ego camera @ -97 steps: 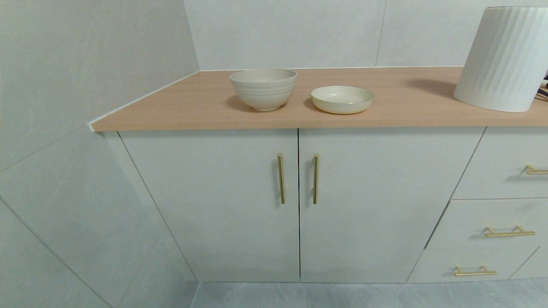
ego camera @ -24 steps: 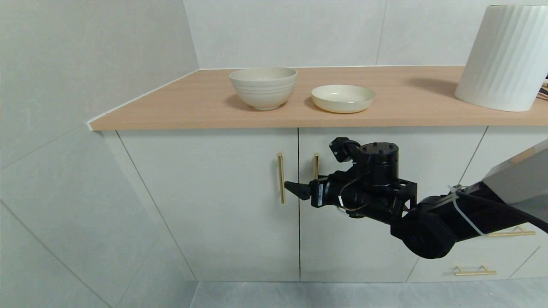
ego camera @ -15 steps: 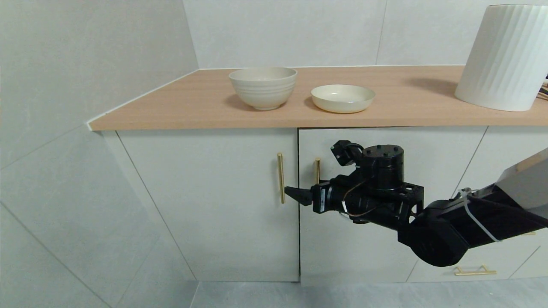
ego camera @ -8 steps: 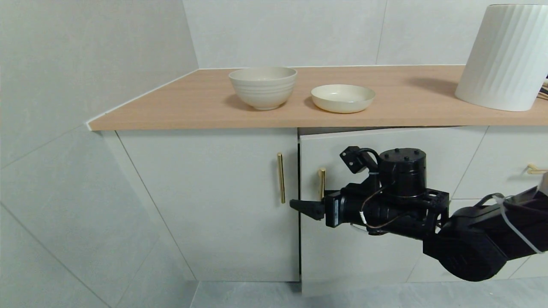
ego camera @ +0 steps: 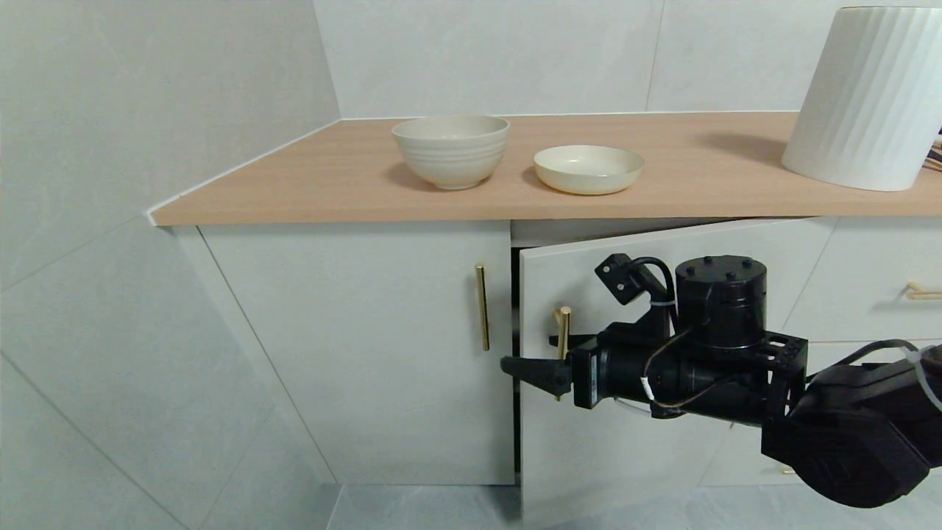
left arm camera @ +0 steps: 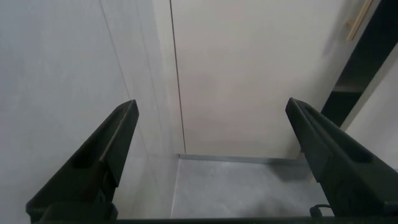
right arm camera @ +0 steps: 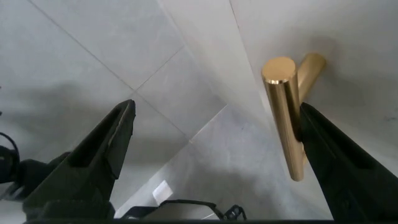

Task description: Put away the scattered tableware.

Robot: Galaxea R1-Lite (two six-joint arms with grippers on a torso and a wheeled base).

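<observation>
Black right gripper of yours: fingers spread wide, clamping nothing, one finger just beside the brass handle. That handle's door stands ajar. Left gripper is also wide open and empty, lower than the handle. Bowl and shallow dish sit on the countertop above the handle.

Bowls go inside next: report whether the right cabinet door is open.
Partly open: the right cabinet door angles outward, dark gap along its edge, right gripper at its handle.
</observation>
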